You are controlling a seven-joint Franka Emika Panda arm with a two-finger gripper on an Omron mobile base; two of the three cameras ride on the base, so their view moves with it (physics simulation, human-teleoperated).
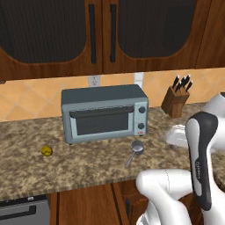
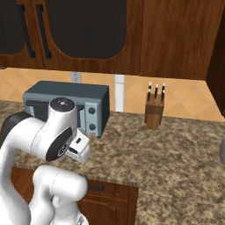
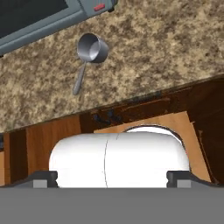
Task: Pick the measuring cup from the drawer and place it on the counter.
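Cup [image 3: 92,48] sits on the counter [image 3: 166,43] at your eleven o'clock, handle trailing toward seven; pincer [image 3: 111,177] stands wide, holding nothing.

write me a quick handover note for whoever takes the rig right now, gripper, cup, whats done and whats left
Gripper: raised over the counter edge, looking down; fingertips spread wide at the frame's edges, so it is open; nothing visibly held.
Measuring cup: upright on the granite counter, in front of the toaster oven at its right end, handle pointing toward the counter's front edge.
Done: cup is out and placed.
Left: probably just confirm release and clear the arm.
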